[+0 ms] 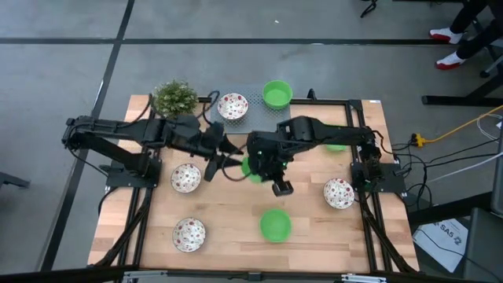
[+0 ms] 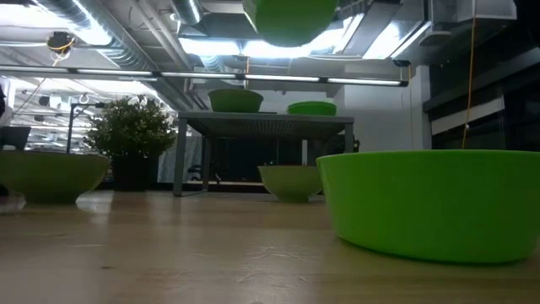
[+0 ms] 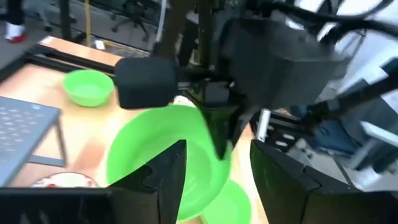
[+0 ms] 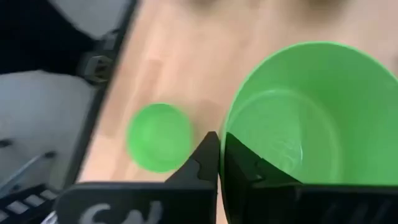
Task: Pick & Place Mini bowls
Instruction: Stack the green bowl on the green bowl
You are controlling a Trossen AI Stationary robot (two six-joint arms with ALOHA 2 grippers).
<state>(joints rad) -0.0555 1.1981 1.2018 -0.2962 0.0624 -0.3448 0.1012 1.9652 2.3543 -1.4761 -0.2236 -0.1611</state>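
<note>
My right gripper [image 1: 253, 167] is over the middle of the table, shut on a plain green mini bowl [image 4: 298, 118] that it holds in the air; the low view shows that bowl's underside [image 2: 291, 19]. My left gripper [image 3: 217, 180] is open right beside it, a finger on either side of the bowl's near rim [image 3: 211, 168]; whether they touch it I cannot tell. Another green bowl [image 1: 275, 225] sits on the table below. One green bowl [image 1: 277, 94] and one speckled bowl [image 1: 233, 105] rest on the grey stand. My right gripper pinches the green bowl's rim [image 4: 225, 140], one finger inside the bowl [image 4: 249, 171] and one outside [image 4: 205, 162]. The fingers come from above, pointing down. The bowl is lifted clear of the table, open side up and somewhat tilted.
Speckled bowls stand on the table at left [image 1: 185, 178], near left [image 1: 189, 233] and right [image 1: 339, 192]. A further green bowl [image 1: 335, 146] shows under the right arm. The potted plant [image 1: 174, 97] is at the far left corner, beside the perforated stand [image 1: 253, 118].
</note>
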